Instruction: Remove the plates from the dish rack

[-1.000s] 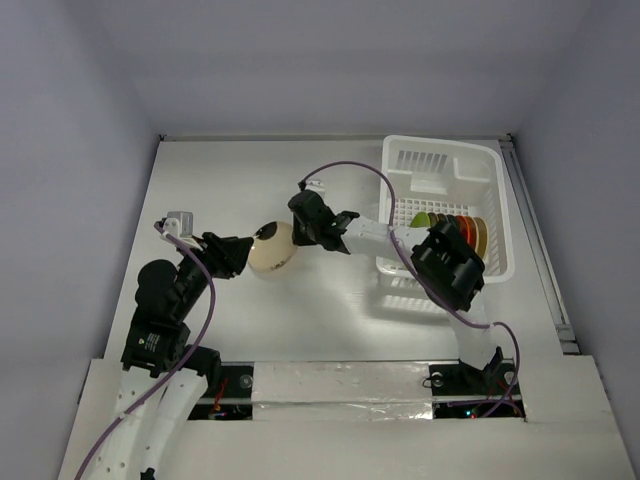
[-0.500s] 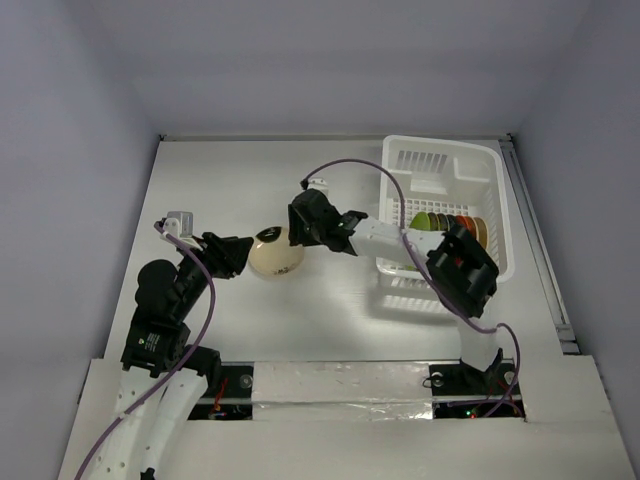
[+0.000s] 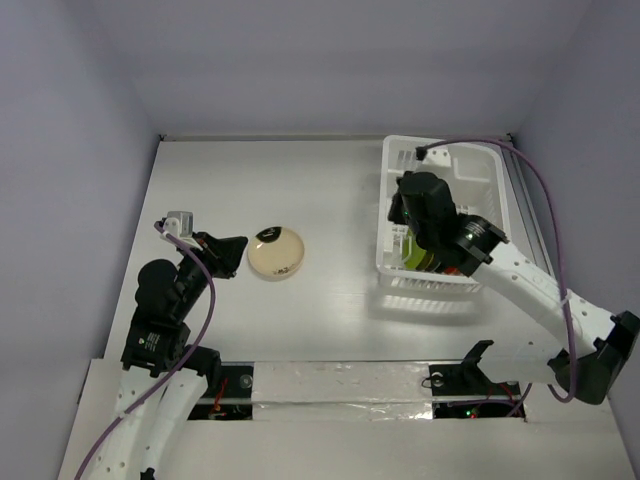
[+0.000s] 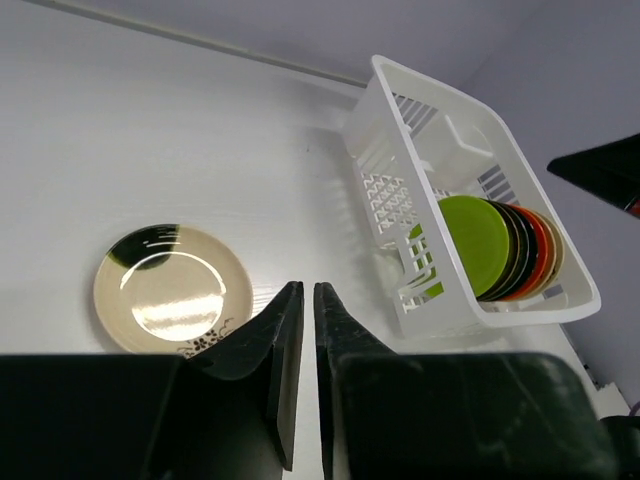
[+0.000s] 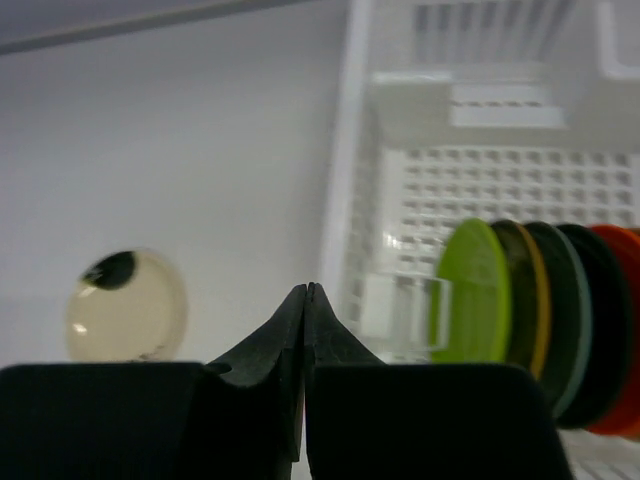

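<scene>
One cream, glossy round plate [image 3: 276, 252] lies flat on the white tabletop [image 3: 220, 180], left of centre and about midway between the near and far edges. It carries a dark smudge of glaze on one side of its rim and a small dark motif on the opposite side.

The other plates stand on edge in a single row inside the one white plastic dish rack [image 4: 390, 190]. The rack is a rectangular basket with slotted walls and a gridded floor, set in the table's far right corner with its long side along the right edge. A lime green plate [image 4: 475, 240] fronts the row, with dark plates [image 5: 570, 310] and an orange-red one [image 5: 622, 330] behind it. At least five discs can be told apart, packed face to face, but the exact number cannot be settled.

Two black-and-white arms, each with a two-finger gripper, share the scene. The left gripper [image 4: 307, 290] hovers just beside the cream plate, on the side toward the table's left edge and apart from it. Its matte, wedge-shaped fingers are closed to a thin slit and hold nothing. The right gripper [image 5: 305, 290] hangs above the rack's left side, fingers pressed together at the tips, likewise empty.

The plates are smooth and shiny, catching the overhead light; the rack is dull moulded plastic.
</scene>
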